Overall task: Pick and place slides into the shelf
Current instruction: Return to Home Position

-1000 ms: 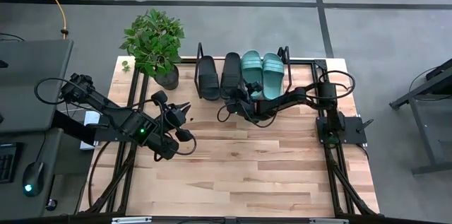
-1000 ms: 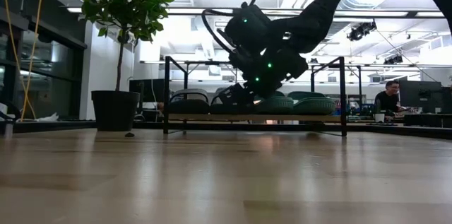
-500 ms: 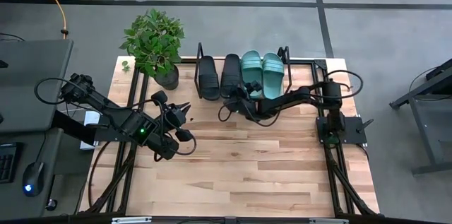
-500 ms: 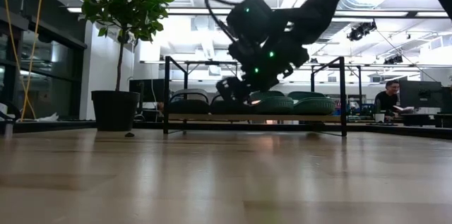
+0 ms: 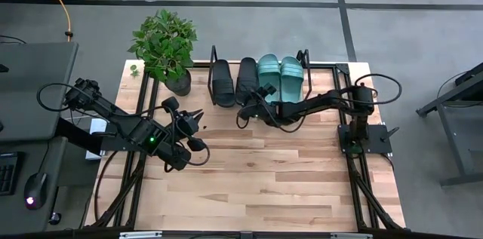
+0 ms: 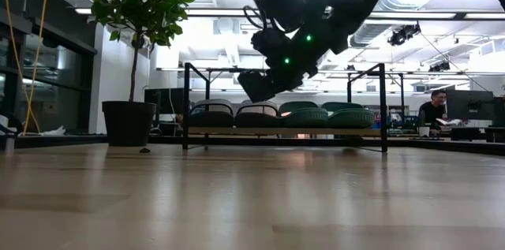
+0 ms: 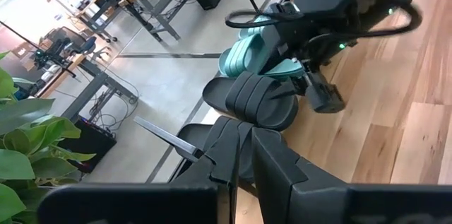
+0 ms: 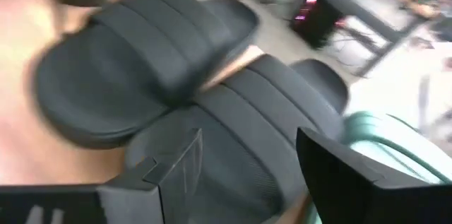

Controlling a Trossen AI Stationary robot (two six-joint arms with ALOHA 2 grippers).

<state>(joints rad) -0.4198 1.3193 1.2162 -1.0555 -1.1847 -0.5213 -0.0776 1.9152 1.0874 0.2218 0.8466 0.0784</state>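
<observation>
All the slides stand side by side on the shelf [image 5: 304,62] at the table's far edge, soles on its wooden board [image 6: 284,132]: two black ones [image 5: 221,82] [image 5: 246,79] and two teal ones [image 5: 268,77] [image 5: 292,73]. My right gripper [image 5: 244,111] hangs open and empty just in front of the black pair, above the level of the slides [image 6: 254,86]; its wrist view looks down on the two black straps [image 8: 233,118]. My left gripper [image 5: 198,114] waits shut over the table's left half, pointing at the shelf [image 7: 236,157].
A potted plant [image 5: 167,47] stands at the table's far left corner, just left of the shelf's black loop frame [image 5: 213,62]. Bare wooden tabletop [image 5: 264,179] stretches from the shelf to the near edge. A person [image 6: 435,108] sits far off in the room behind.
My right gripper has risen from the shelf board's level beside the inner black slide to above the slides, drifting a little toward the table's left and near side. All the slides have stayed in place on the shelf.
</observation>
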